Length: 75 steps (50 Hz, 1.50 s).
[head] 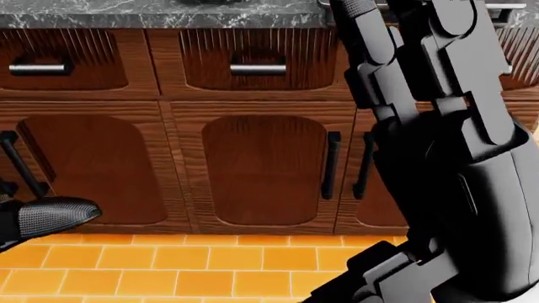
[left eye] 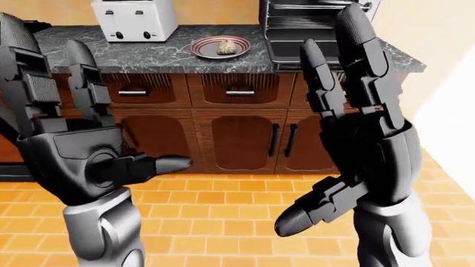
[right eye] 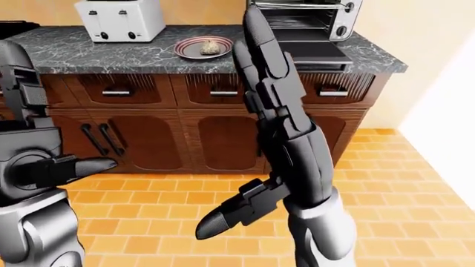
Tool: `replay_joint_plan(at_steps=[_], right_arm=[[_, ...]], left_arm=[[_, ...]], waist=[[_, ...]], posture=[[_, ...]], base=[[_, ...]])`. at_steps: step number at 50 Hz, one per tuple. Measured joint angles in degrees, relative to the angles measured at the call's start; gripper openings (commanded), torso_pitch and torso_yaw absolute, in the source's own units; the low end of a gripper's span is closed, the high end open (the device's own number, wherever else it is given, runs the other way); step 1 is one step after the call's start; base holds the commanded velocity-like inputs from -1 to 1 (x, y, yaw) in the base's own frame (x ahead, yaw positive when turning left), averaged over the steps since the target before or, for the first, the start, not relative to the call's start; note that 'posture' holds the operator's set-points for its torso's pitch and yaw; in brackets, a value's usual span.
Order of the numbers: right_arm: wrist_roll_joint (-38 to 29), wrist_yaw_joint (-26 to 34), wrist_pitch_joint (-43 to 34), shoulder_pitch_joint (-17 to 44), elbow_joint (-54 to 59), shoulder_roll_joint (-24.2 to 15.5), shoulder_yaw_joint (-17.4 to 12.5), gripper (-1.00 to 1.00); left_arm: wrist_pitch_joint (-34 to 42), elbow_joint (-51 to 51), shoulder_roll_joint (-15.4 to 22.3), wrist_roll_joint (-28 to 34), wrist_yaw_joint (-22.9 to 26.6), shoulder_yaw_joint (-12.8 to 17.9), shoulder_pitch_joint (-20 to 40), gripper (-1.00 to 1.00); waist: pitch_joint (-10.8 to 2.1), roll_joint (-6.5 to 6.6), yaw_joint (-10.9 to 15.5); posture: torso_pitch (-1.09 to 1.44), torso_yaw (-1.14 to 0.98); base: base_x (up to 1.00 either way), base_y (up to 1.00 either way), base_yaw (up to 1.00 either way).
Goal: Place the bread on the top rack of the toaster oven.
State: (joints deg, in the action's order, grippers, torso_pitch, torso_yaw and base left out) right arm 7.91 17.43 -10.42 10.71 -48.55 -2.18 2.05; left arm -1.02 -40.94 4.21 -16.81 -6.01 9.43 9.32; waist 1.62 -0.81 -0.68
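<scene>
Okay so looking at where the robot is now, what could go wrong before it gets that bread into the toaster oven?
The right hand, raised with fingers spread, covers part of the toaster oven in the eye views, so aiming for the rack may be harder. The bread lies on a plate near the counter edge; a clumsy reach might push the plate off. The oven's open door juts toward the robot and could be bumped by the right hand.
</scene>
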Motion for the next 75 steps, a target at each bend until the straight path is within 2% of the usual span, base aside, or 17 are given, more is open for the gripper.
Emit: replay_joint_plan(at_steps=[3,6,11,14,22,27,31,35,39,44,47,52,57,63,67,71,75], right_arm=[[0.0,0.4,0.1,-0.3,0.3,0.3,0.3,1.0],[0.7,0.9,-2.6,-1.5,2.0,0.3,0.7,1.0],[-0.1,0.9,-1.7,0.2,0.5,0.3,0.6,1.0],[-0.3,1.0,-1.4,-0.1,0.6,0.4,0.7,1.0],[0.2,0.8,-3.1,-0.8,1.3,0.2,-0.1,1.0],[1.0,1.2,-1.8,-1.1,-0.4,0.4,0.7,1.0],[0.0,1.3,-1.0,-0.5,1.0,0.3,0.7,1.0],[0.3,1.1,-2.7,-1.8,2.2,0.1,-0.1,1.0],[-0.1,1.1,-1.6,-0.8,0.5,0.2,0.4,1.0],[0.7,1.7,-2.6,-2.2,1.4,0.6,1.2,1.0],[0.1,1.6,-2.0,-1.2,0.3,0.4,1.1,1.0],[-0.3,1.4,-1.0,-1.4,0.9,0.4,0.9,1.0],[-0.1,1.1,-3.3,-2.0,2.8,0.2,-0.2,1.0],[-0.3,0.9,-1.3,-0.3,0.3,0.4,0.2,1.0],[0.9,1.6,-3.3,-0.9,1.8,0.4,1.0,1.0],[0.1,1.4,-2.3,0.1,1.0,0.5,0.7,1.0],[-0.1,1.3,-1.5,-0.5,1.6,0.3,0.7,1.0]], left_arm=[[-0.9,0.1,0.1,0.0,0.1,-0.2,-0.1,1.0],[0.4,2.7,0.0,-0.1,-0.3,0.2,-1.1,1.0],[-0.1,0.7,0.4,-0.4,-0.4,0.5,0.3,1.0],[-0.6,0.5,0.4,-0.5,-0.2,0.3,0.2,1.0],[0.9,2.2,0.0,-0.7,-0.1,-0.2,-0.6,1.0],[-0.4,0.4,0.4,-0.6,-0.1,0.4,-0.7,1.0],[-0.8,0.9,0.2,-0.5,-0.3,0.5,-0.2,1.0],[0.7,3.2,-0.2,-0.6,-0.1,-0.5,-1.2,1.0],[0.0,1.2,0.2,-0.5,0.0,0.1,-0.2,1.0],[-0.1,2.4,0.2,-0.6,-0.2,0.7,-1.7,1.0],[-0.2,1.5,0.3,-0.6,-0.5,0.9,-1.0,1.0],[-1.2,1.2,0.1,-0.5,0.1,0.4,-0.7,1.0],[1.3,4.2,-0.1,-0.7,0.0,-0.3,-1.4,1.0],[-0.7,0.7,0.4,-0.5,0.0,0.2,0.1,1.0],[0.0,2.6,0.4,-0.6,-0.5,1.2,-1.3,1.0],[-0.3,1.6,0.6,-0.6,-0.6,1.1,-0.1,1.0],[-1.0,2.0,0.3,-0.5,-0.2,0.6,-0.2,1.0]], waist=[[0.28,2.8,-0.4],[3.68,2.21,1.1],[1.78,1.96,1.3],[2.02,-1.03,1.6],[0.36,1.86,0.3],[4.67,1.43,0.3],[0.74,-0.33,0.4],[4.62,2.07,-0.4],[0.89,3.02,-0.7],[3.49,3.04,0.2],[0.87,3.75,-0.1],[1.2,-0.3,0.2],[4.29,1.01,-1.0],[1.21,2.68,-0.9],[4.03,1.66,0.0],[1.03,1.98,0.7],[1.49,-0.55,1.3]], posture=[[0.0,0.0],[0.0,0.0],[0.0,0.0],[0.0,0.0],[0.0,0.0],[0.0,0.0],[0.0,0.0],[0.0,0.0],[0.0,0.0],[0.0,0.0],[0.0,0.0],[0.0,0.0],[0.0,0.0],[0.0,0.0],[0.0,0.0],[0.0,0.0],[0.0,0.0]], base=[[0.21,0.0,0.0],[1.0,0.0,0.0],[0.09,0.0,0.0],[0.0,0.0,0.0],[0.1,0.0,0.0],[0.8,0.0,0.0],[0.0,0.0,0.0],[0.9,-0.04,0.0],[0.0,0.0,0.0],[0.67,-0.14,0.0],[0.04,0.0,0.0],[0.0,0.0,0.0],[0.5,-0.01,0.0],[0.0,0.0,0.0],[1.0,-0.03,0.0],[0.08,0.0,0.0],[0.0,0.0,0.0]])
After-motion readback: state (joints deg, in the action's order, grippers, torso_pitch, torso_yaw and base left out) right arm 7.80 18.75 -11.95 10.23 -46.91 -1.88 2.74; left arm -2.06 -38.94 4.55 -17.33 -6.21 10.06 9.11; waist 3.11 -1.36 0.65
